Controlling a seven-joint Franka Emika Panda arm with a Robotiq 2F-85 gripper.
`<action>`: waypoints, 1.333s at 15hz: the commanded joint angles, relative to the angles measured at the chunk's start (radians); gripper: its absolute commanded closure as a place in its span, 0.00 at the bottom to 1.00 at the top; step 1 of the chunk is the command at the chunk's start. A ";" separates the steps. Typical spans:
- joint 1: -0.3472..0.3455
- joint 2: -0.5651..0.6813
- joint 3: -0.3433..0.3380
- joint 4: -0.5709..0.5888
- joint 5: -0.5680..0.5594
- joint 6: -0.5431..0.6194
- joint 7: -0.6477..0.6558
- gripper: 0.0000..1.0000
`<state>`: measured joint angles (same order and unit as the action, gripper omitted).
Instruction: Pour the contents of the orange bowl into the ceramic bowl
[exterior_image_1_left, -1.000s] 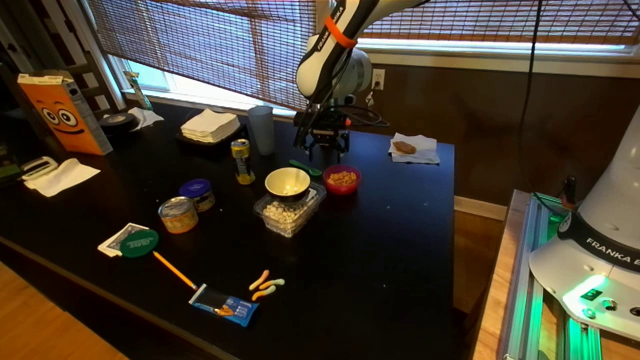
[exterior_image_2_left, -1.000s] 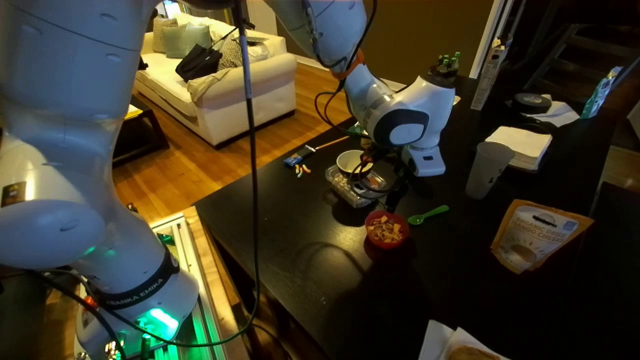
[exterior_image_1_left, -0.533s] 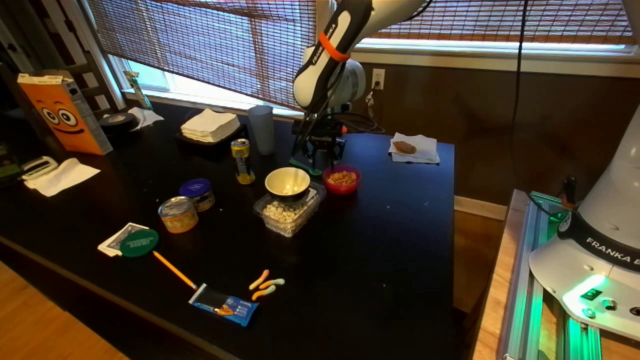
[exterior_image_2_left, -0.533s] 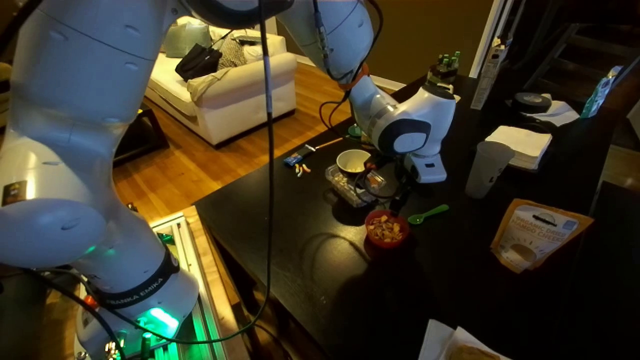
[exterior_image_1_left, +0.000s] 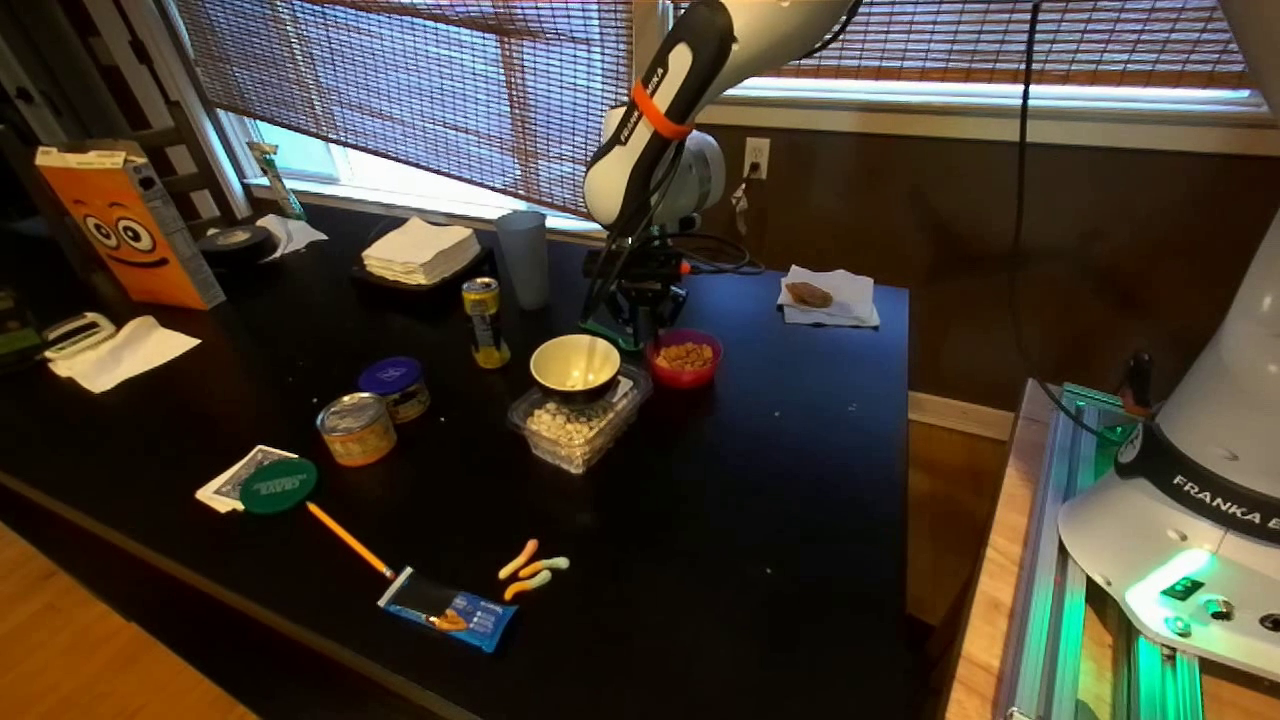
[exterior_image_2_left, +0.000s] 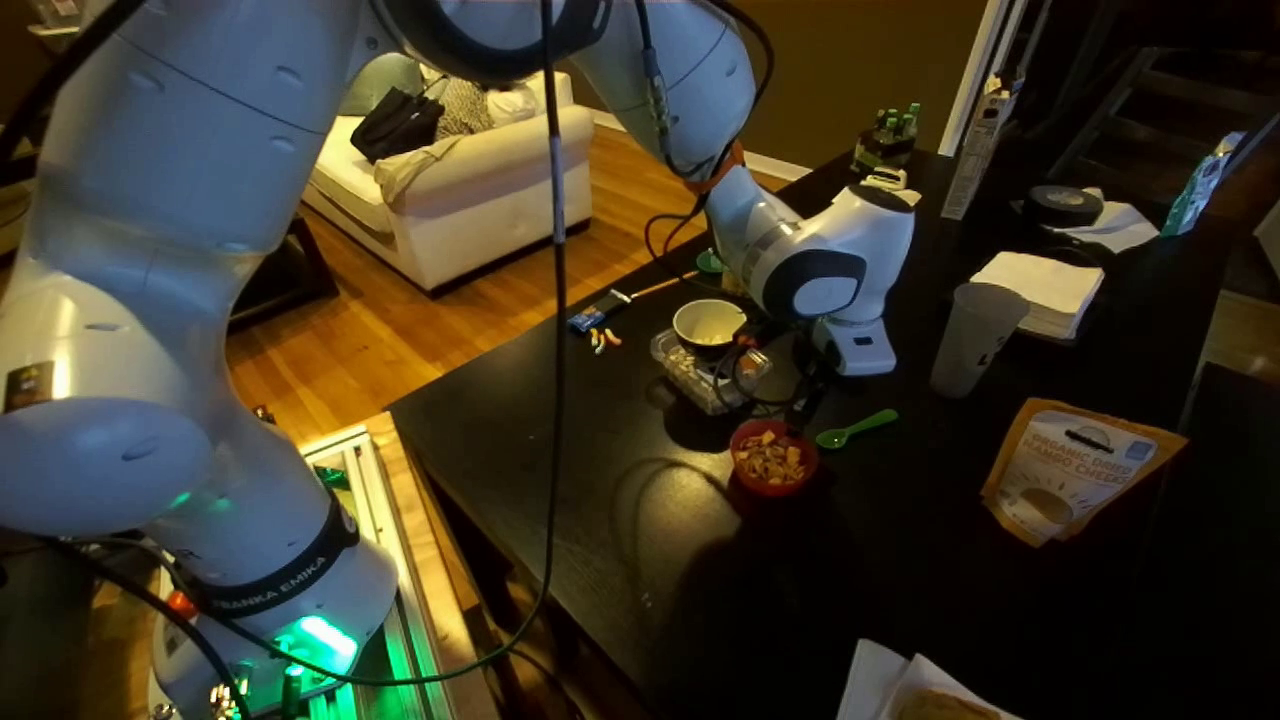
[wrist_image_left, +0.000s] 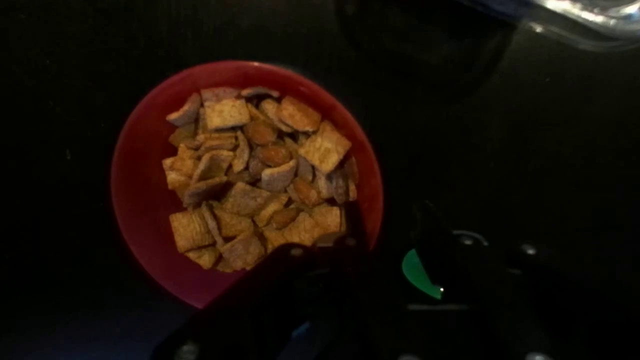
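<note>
Many cereal pieces (wrist_image_left: 245, 199) lie in the orange bowl (wrist_image_left: 142, 185); the hand (wrist_image_left: 387, 220) hangs by the bowl's rim, fingers apart.

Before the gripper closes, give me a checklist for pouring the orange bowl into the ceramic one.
1. Gripper open: ok.
2. Orange bowl upright, holding cereal squares and almonds: ok.
3. Jaws deep enough over its rim: cannot tell; in the wrist view they straddle it.
4. Green spoon clear of the jaws: cannot tell; one overlaps it there.
5. Ceramic bowl steady: cannot tell; it sits mouth-up on a clear plastic container.
</note>
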<state>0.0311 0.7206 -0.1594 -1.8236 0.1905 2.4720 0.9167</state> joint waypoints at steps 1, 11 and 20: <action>0.014 0.029 -0.013 0.042 -0.019 -0.036 0.028 0.75; 0.019 0.000 -0.027 0.038 -0.032 -0.082 0.030 0.99; 0.048 -0.194 -0.011 -0.024 -0.090 -0.262 0.018 0.99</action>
<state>0.0600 0.6160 -0.1720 -1.7990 0.1437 2.2622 0.9167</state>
